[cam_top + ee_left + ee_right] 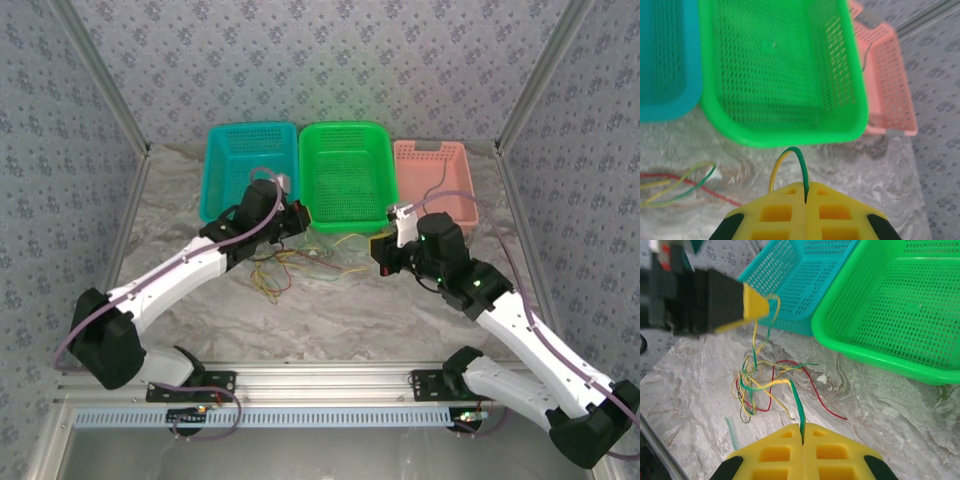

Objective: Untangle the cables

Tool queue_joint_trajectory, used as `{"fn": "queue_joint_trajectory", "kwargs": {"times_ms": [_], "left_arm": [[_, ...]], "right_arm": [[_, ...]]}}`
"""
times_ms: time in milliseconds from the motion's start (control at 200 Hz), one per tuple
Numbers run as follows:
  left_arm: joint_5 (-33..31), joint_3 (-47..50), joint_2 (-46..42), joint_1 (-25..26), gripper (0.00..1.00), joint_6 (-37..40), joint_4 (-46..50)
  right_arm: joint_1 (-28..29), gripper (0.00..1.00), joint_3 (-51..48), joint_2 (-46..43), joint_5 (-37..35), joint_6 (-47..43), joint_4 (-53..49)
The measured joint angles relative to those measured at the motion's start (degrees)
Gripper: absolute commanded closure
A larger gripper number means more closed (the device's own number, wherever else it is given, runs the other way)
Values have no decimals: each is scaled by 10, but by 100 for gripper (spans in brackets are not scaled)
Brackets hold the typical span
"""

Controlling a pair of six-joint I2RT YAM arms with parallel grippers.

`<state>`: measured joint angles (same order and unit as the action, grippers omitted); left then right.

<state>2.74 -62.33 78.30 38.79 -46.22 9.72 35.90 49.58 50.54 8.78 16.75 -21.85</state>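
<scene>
Reaching in from opposite sides, the two arms meet high over the marbled tabletop, just in front of a row of three baskets. The left arm runs diagonally up from its base at the near left. Its wrist is bent so the left pincer sits at the near edge where the teal basket and the green basket adjoin. The right arm mirrors it from the near right, elbow raised. The right pincer points leftward in front of the gap between the green basket and the pink basket.

In the left wrist view the left pincer's yellow fingers are pressed together, and a green-and-yellow strand arches out of the seam. The right pincer is likewise clamped tight on a green-and-yellow strand that runs from its seam into the knot.

The cables lie as a loose tangle of yellow, green and red loops on the tabletop between the two pincers, near the baskets' front rims. A thin black wire lies inside the pink basket.
</scene>
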Motion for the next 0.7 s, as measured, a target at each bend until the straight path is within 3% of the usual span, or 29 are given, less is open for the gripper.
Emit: {"fn": "queue_joint_trajectory", "kwargs": {"times_ms": [375, 540, 700], "left_arm": [[104, 34, -45, -78, 100, 3, -223], [133, 35, -45, -96, 100, -14, -255], [133, 25, -45, -120, 100, -35, -228]], "right_arm": [[52, 100, -39, 10, -11, 53, 43], [56, 100, -44, 26, -31, 53, 58], [62, 100, -45, 28, -58, 43, 65]]}}
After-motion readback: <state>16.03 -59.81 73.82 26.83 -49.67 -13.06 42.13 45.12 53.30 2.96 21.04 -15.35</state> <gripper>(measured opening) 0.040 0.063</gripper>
